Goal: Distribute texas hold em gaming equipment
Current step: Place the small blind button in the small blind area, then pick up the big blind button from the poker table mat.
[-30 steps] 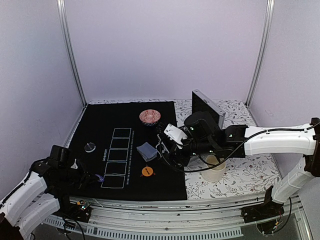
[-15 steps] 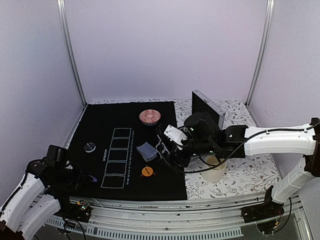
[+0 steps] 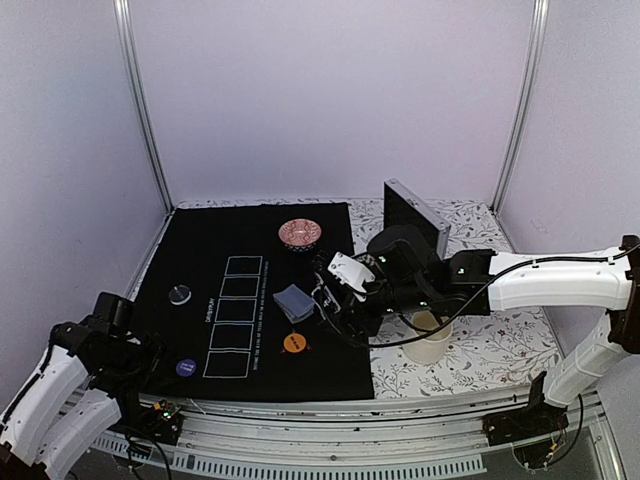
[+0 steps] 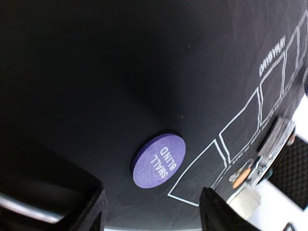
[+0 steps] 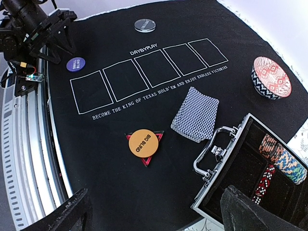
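Near the black mat (image 3: 320, 372) edge, purple disc (image 3: 186, 367)

Floral-print table (image 3: 480, 350) carries a black felt mat (image 3: 320, 360) on its left half. White cup (image 3: 430, 340) on bare cloth right of mat. Open black case (image 5: 240, 168) at mat's right edge.

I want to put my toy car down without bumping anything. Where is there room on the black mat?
The five white boxes are bare, and so is the mat between the black disc and the bowl. It is crowded by the cards, orange disc and open case.
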Robot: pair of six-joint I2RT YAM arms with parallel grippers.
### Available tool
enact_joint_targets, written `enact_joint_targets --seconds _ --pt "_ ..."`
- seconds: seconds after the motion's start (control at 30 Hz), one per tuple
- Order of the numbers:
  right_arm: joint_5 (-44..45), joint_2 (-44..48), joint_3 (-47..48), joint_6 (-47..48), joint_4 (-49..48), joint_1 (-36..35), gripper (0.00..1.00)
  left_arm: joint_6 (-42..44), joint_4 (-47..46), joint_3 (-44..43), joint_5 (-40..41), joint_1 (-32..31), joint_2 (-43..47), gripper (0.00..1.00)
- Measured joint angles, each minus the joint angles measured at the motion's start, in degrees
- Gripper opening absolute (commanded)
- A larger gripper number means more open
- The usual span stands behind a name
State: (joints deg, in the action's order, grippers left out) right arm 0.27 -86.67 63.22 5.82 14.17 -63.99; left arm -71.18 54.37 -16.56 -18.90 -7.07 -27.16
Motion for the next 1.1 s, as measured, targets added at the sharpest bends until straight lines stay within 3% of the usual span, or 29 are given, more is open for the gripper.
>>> enact_joint_targets --seconds 0.1,0.2,0.33,0.43,0.6,0.73,0.9,1.1 --pt "-0.26 0.02 0.26 0.17 0.59 0.00 0.94 1.27 1.31 -4.00 3.23 0.02 -3.30 0.77" --pt "-0.44 0.02 0.37 0.20 1.05 0.00 0.95 4.37 1.77 -10.19 6.32 0.02 -7.10 0.74" --pt "-0.39 0.15 0.57 0.15 1.33 0.04 0.96 10.78 -3.56 -17.40 8.09 -1.84 -12.37 0.75" --pt "-0.44 0.57 0.59 -0.17 1.90 0.72 0.96 15.04 -10.10 -21.11 9.81 -10.45 -17.77 0.82" --pt "-0.42 2.23 0.57 -2.12 2.80 3.87 0.96 25.83 -20.02 -29.68 14.34 -34.42 -34.34 0.95" --pt "-0.13 3.89 0.50 -3.50 3.76 5.46 0.97 35.82 -23.28 -39.36 14.73 -44.46 -50.75 0.96" --pt "0.22 5.53 -0.13 -4.13 4.85 5.68 0.97 45.38 -22.25 -47.67 16.31 -47.82 -66.45 0.96" --pt "0.28 6.80 -1.64 -4.55 5.49 5.95 0.97 51.67 -17.62 -52.70 20.46 -47.52 -75.91 0.88"
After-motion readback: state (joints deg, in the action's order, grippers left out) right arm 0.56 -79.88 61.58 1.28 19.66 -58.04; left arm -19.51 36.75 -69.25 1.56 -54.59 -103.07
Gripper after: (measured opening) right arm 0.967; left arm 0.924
